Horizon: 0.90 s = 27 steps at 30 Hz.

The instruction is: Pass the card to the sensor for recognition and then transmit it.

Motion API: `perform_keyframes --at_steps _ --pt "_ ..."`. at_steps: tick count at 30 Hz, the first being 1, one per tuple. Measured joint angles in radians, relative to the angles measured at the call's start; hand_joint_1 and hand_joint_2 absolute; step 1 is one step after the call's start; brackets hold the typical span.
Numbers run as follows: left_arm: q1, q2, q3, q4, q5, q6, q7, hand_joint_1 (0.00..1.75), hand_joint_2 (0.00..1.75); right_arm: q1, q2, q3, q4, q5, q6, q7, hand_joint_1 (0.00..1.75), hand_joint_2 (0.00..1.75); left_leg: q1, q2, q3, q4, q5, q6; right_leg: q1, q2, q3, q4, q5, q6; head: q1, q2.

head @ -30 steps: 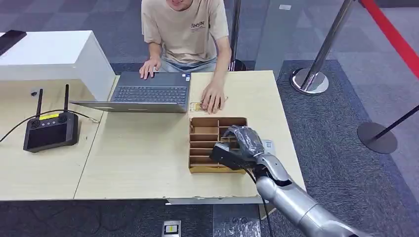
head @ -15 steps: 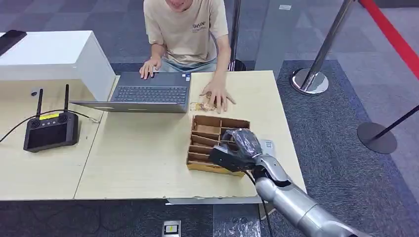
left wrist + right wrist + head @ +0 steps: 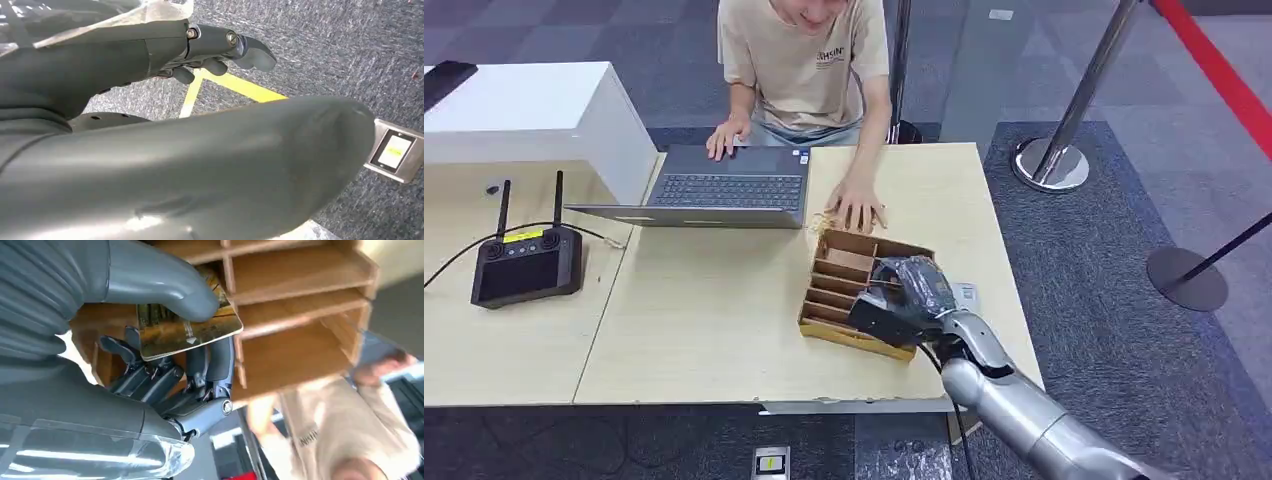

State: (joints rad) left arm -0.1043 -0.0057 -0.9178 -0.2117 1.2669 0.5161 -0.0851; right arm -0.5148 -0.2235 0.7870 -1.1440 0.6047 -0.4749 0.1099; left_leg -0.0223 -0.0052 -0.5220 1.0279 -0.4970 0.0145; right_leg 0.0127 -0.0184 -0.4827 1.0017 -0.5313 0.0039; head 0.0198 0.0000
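Right robot hand (image 3: 165, 340) pinched a glossy gold card (image 3: 187, 330) between thick grey thumb and dark fingers, just over the slotted wooden organiser (image 3: 849, 290) on the desk (image 3: 714, 320). Best to lift it straight out, flat, without snagging the thin dividers. Left robot hand (image 3: 215, 50) hung near the carpet, fingers open, holding nothing

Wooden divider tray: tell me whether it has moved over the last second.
Yes. The wooden divider tray has rotated on the table: its far end now nears the person's hand, its sides no longer parallel to the table edge.
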Motion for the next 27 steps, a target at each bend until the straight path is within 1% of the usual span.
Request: perform_keyframes --at_steps 4,6,9,11,15,19,22,25,27 --pt "0.0 0.0 0.0 0.0 -0.001 0.0 0.0 0.0 0.0 -0.027 -0.017 -0.01 -0.088 -0.01 0.012 0.005 1.75 1.75 0.0 0.0 0.0 0.0 0.0 0.0 0.0 0.0 0.0 0.0 0.0 0.0 0.0 0.0" --pt "0.0 0.0 0.0 0.0 -0.003 0.0 -0.001 0.0 0.0 -0.045 -0.021 -0.018 -0.124 -0.036 0.019 0.0 1.75 1.75 0.0 0.0 0.0 0.0 0.0 0.0 0.0 0.0 0.0 0.0 0.0 0.0 0.0 0.0" --pt "0.001 0.0 -0.002 0.0 -0.007 -0.002 -0.001 0.0 0.0 -0.072 -0.029 -0.029 -0.196 -0.119 0.042 -0.036 1.75 1.75 0.0 0.0 -0.001 0.0 0.0 0.0 0.0 0.0 -0.001 0.0 0.0 0.0 0.0 0.0" --pt "0.0 0.0 -0.006 0.0 -0.01 -0.002 -0.001 0.0 0.0 -0.113 -0.032 -0.032 -0.239 -0.196 0.062 -0.071 1.75 1.75 0.0 0.001 -0.002 0.0 0.0 0.0 0.0 0.001 -0.002 0.0 0.0 0.0 0.0 0.0" --pt "0.0 0.0 -0.017 0.0 -0.025 -0.005 -0.001 0.0 0.0 -0.183 -0.024 -0.039 -0.271 -0.319 0.104 -0.133 1.75 1.75 0.0 0.0 -0.002 0.0 0.0 0.0 0.0 0.001 -0.002 0.0 0.0 0.0 0.0 0.0" --pt "-0.002 0.0 -0.026 0.0 -0.038 -0.011 -0.001 0.0 0.0 -0.255 -0.002 -0.037 -0.262 -0.374 0.137 -0.161 1.75 1.75 0.0 0.0 -0.003 0.0 0.0 0.0 0.0 0.001 -0.002 0.0 0.0 0.0 0.0 0.0" --pt "-0.003 0.0 -0.029 0.0 -0.043 -0.019 -0.004 0.0 0.0 -0.318 0.021 -0.029 -0.21 -0.397 0.149 -0.176 1.75 1.75 0.0 0.001 -0.003 0.0 0.0 0.0 0.0 0.001 -0.003 0.0 0.0 0.0 0.0 0.0" --pt "-0.005 -0.001 -0.041 0.0 -0.049 -0.024 -0.008 0.0 0.0 -0.399 0.052 -0.016 -0.117 -0.342 0.143 -0.167 1.75 1.75 0.0 0.0 -0.004 0.0 0.0 0.0 0.0 0.001 -0.003 0.001 0.0 0.0 0.0 0.0" --pt "-0.006 -0.001 -0.045 0.0 -0.053 -0.026 -0.003 0.0 0.0 -0.454 0.075 0.003 -0.047 -0.253 0.132 -0.132 1.75 1.75 0.0 0.0 -0.004 0.0 0.0 0.0 0.0 0.001 -0.004 0.001 0.0 0.0 0.0 0.0"
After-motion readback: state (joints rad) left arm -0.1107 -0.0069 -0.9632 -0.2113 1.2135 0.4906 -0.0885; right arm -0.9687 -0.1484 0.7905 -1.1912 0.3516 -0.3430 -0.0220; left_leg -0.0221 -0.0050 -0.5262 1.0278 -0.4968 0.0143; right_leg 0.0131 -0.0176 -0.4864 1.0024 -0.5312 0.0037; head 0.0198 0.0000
